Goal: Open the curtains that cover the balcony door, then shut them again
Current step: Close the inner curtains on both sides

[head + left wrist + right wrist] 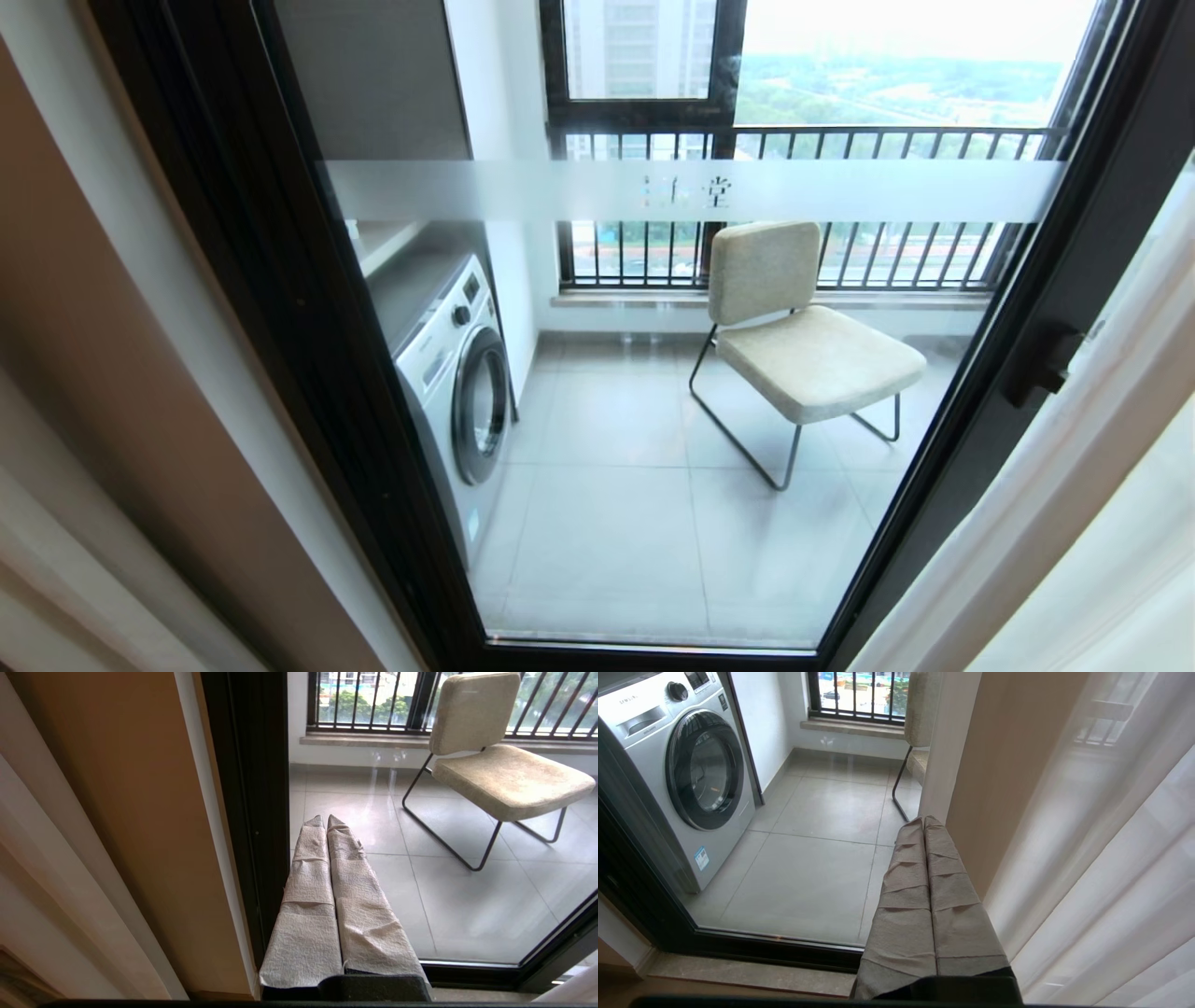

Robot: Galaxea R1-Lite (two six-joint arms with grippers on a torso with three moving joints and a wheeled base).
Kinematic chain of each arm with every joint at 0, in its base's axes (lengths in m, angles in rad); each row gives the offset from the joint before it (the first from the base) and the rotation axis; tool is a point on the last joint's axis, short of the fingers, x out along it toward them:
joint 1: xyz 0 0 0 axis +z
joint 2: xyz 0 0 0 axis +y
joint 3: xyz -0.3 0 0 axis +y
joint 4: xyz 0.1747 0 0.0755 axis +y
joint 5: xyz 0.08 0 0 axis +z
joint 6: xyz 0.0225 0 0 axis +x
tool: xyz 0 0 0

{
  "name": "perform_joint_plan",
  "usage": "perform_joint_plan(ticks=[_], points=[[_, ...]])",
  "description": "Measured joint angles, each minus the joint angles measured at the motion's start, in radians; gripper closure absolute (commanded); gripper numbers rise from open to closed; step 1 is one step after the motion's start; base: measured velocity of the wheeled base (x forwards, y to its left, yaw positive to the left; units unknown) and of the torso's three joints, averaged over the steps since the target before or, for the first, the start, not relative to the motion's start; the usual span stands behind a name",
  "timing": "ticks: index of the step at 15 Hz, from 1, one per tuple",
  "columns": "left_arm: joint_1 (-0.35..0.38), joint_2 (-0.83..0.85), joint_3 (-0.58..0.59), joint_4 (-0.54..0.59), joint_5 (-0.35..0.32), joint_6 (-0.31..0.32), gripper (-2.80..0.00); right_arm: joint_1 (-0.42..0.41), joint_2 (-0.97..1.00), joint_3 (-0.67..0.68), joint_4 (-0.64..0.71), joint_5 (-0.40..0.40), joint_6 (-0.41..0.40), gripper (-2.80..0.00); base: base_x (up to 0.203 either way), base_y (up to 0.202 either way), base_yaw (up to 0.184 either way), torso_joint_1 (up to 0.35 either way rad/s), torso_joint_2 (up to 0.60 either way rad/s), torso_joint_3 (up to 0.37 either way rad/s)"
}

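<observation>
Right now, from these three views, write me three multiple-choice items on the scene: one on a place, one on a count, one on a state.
1. Where does the silver front-loading washing machine stand?
A. behind the glass, left of the chair
B. right of the chair
C. indoors, in front of the door

2. How many beige upholstered chairs with black metal legs are on the balcony?
A. none
B. one
C. three

3. How are the cream-beige drapes and white sheer curtains?
A. drawn across the glass
B. lying on the floor
C. pulled to both sides

Answers: 1 A, the machine sits against the left balcony wall behind the black-framed glass balcony door. 2 B, only one chair shows. 3 C, the glass is uncovered, fabric hangs at each edge.
</observation>
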Motion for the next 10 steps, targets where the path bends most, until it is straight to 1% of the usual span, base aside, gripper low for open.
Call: perform_joint_plan(ticks=[2,10], points=[[0.000,0.000,0.000,0.000,0.000,0.000,0.00,0.000,0.000,0.000,0.001,0.000,0.001,0.00,-0.001,0.148,-0.004,0.005,0.00,0.002],[0.001,0.000,0.000,0.000,0.000,0.000,0.00,0.000,0.000,0.000,0.001,0.000,0.001,0.00,0.000,0.185,0.001,0.002,0.00,0.000]])
